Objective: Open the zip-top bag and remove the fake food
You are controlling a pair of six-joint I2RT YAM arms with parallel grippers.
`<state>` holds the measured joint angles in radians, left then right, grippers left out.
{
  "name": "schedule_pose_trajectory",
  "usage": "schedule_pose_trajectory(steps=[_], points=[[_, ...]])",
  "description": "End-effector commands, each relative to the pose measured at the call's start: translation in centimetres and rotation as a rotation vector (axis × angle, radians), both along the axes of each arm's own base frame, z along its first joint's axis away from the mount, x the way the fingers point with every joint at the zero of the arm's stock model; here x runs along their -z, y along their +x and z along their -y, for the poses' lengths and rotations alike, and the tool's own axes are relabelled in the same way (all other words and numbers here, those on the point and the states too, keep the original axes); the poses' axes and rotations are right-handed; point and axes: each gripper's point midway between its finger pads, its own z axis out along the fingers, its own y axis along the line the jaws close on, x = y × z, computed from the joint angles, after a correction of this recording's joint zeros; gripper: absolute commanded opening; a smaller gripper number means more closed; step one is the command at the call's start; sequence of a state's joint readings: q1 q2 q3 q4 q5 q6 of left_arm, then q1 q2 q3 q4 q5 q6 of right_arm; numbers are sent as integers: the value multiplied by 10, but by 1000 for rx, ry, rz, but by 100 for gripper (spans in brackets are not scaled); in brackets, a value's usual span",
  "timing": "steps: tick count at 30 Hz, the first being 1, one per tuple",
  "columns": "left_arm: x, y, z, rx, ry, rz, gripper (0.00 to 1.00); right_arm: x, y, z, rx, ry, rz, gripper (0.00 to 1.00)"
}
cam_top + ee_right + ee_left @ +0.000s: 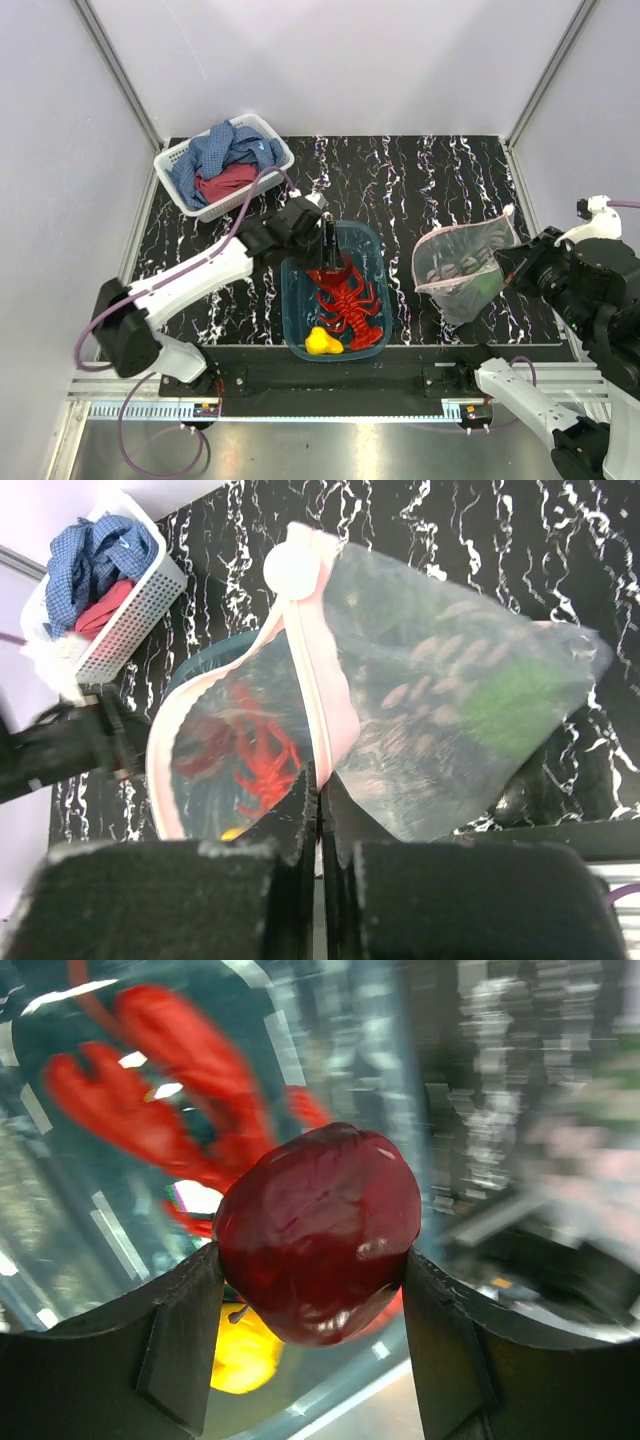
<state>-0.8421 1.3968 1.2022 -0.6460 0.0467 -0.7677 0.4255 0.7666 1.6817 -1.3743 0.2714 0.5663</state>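
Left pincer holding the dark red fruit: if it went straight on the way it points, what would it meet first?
Likely the red lobster in the teal tub, since the left pincer points down into it; the dark red fruit it grips would touch first. Depth is hard to judge.

lobster (348,300) in tub (372,248), bag (465,262) to right

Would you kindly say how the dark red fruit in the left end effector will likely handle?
Probably slippery: the dark red fruit looks glossy. Being rounded, it may roll once released. Likely stiff, since the fingers of the left end effector leave no dent.
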Motion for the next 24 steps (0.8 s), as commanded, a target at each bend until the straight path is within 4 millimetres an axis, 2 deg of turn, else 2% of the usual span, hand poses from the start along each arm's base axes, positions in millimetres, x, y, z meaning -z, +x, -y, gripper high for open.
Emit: schedule_pose_trajectory(steps=[1,2,3,6,7,9,12,13,16,18,21,22,23,24], points=[[19,33,-6,-29,54,53,8,46,-26,20,-3,-176,-225,0],[22,37,-8,-31,64,52,13,52,-21,17,-20,-189,-244,0],[25,42,-10,-30,79,55,29,52,-15,9,-49,-174,-237,0],[16,50,-10,-31,66,77,59,61,0,-11,-130,-169,-247,0],[11,50,-10,-24,56,80,75,68,3,-14,-152,-183,-262,0],[-6,49,-9,-4,31,111,87,72,12,-25,-199,-181,-267,0],[-32,39,-14,11,-12,138,88,81,21,-35,-263,-201,-270,0],[-38,34,-14,22,-31,141,97,86,23,-37,-275,-210,-278,0],[-59,21,-22,27,-75,159,98,93,29,-48,-330,-201,-277,0],[-83,13,-22,33,-138,187,95,93,32,-63,-391,-158,-268,0],[-125,-1,-5,102,-293,220,81,95,37,-78,-427,-108,-267,0],[-142,-6,5,145,-366,240,77,97,38,-81,-428,-88,-275,0],[-150,-15,15,178,-407,236,67,95,40,-88,-451,-65,-266,0],[-168,-18,23,203,-452,265,65,95,40,-91,-459,-51,-271,0]])
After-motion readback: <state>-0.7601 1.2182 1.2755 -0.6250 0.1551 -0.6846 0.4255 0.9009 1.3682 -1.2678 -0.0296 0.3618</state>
